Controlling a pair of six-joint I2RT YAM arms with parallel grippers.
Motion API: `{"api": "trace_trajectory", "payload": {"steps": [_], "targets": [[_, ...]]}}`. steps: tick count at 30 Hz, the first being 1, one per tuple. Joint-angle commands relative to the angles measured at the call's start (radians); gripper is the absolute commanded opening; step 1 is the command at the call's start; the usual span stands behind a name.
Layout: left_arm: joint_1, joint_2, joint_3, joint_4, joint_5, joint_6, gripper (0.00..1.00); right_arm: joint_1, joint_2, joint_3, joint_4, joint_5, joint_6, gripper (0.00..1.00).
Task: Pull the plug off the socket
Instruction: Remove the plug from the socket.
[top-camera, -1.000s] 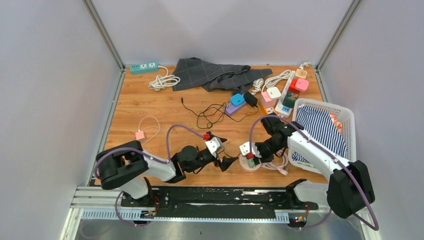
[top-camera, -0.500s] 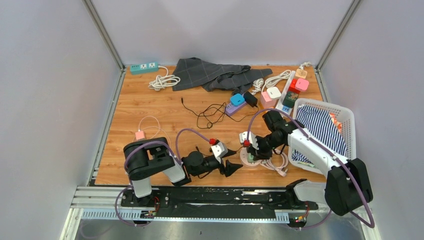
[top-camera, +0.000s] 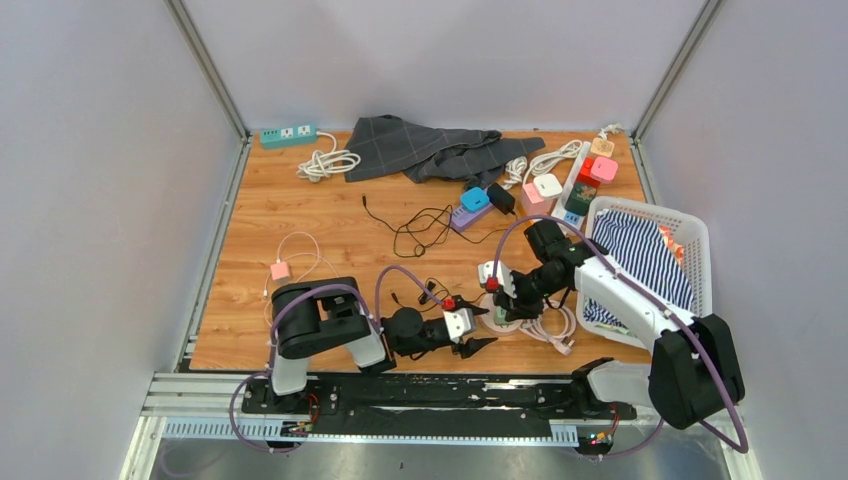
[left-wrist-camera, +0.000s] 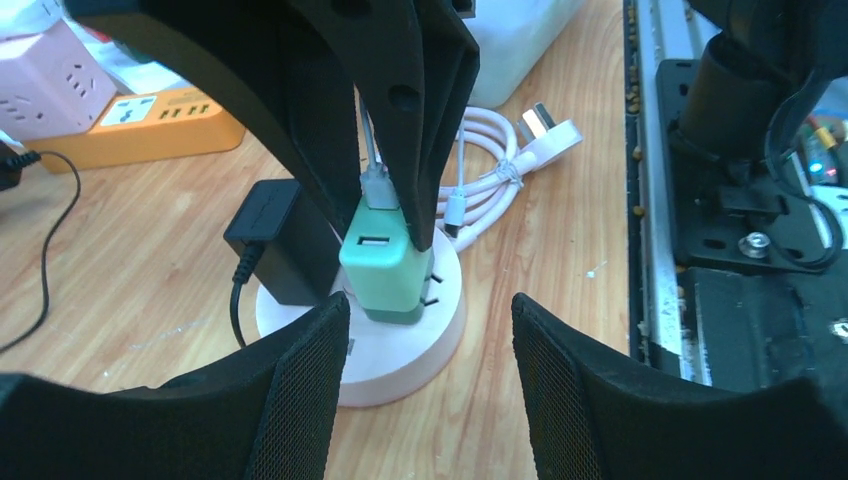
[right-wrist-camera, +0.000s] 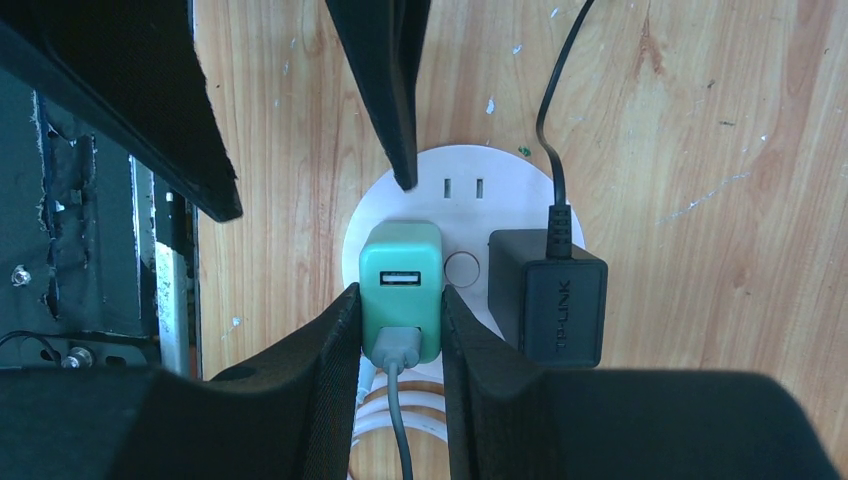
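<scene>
A: What lies along the table's (top-camera: 280, 215) far edge?
B: A rumpled grey cloth (top-camera: 430, 150) in the middle. A teal strip (top-camera: 288, 133) is at the far left corner, with a white cord (top-camera: 327, 162) coiled beside it.
A: And the right edge?
B: A white basket (top-camera: 700, 250) holding a striped cloth (top-camera: 640, 255). Pink cubes (top-camera: 604, 169) sit just beyond it, near the far right corner.
A: Mid-table?
B: A loose black cable (top-camera: 420, 228), with a purple block (top-camera: 468, 215) beside it. A small pink charger (top-camera: 280, 270) lies near the left edge.

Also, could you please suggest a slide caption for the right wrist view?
Right gripper, jaws closed on the green charger sitting on the round white socket, black adapter alongside.
</scene>
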Motion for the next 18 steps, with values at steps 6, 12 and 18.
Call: {"api": "trace_trajectory", "payload": {"steps": [6,12,18], "targets": [[-0.007,0.112,0.096,0.039,0.042,0.191,0.63,0.008,-0.005,-0.006,-0.092,-0.029,-0.064,0.32],[0.020,0.120,0.108,0.038,0.108,0.146,0.55,0.008,-0.092,-0.010,-0.091,-0.039,-0.069,0.69],[0.049,0.136,0.132,0.037,0.171,0.080,0.55,-0.016,-0.183,0.020,-0.119,-0.063,-0.068,0.76]]}}
